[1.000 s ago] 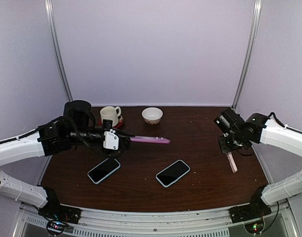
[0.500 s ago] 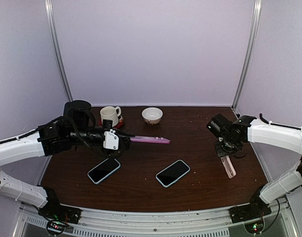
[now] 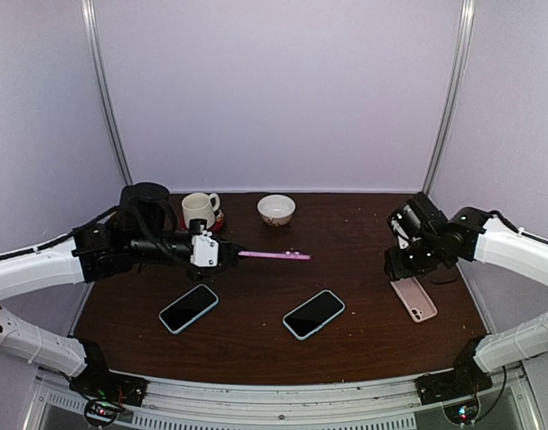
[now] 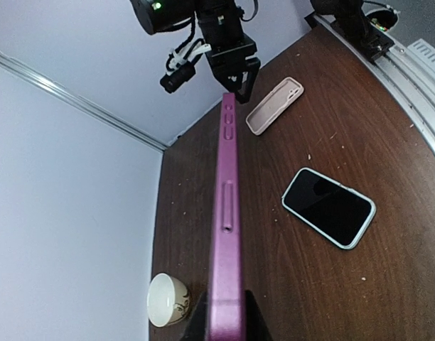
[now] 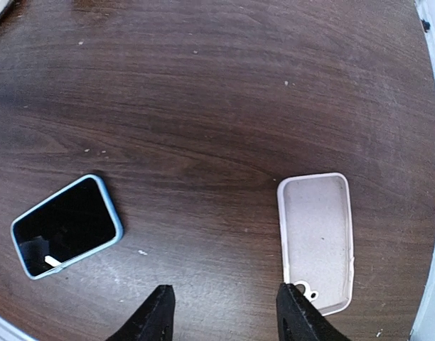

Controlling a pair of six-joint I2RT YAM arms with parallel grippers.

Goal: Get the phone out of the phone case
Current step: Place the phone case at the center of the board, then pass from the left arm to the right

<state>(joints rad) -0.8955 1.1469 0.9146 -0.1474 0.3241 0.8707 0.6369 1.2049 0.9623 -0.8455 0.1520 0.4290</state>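
The left gripper [image 3: 227,256] clamps the purple phone [image 3: 274,255]. The right gripper [image 5: 224,293], fingers apart beside the empty pink case [image 5: 317,241], should lift straight up without snagging it.

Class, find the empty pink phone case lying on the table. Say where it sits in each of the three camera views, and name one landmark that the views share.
Top external: the pink case lies at the right, just below mid-height.
Left wrist: pink case in the upper part, right of centre.
Right wrist: pink case at lower right, hollow side up.
Shared landmark: the blue-cased phone nearest the case, seen also at and.
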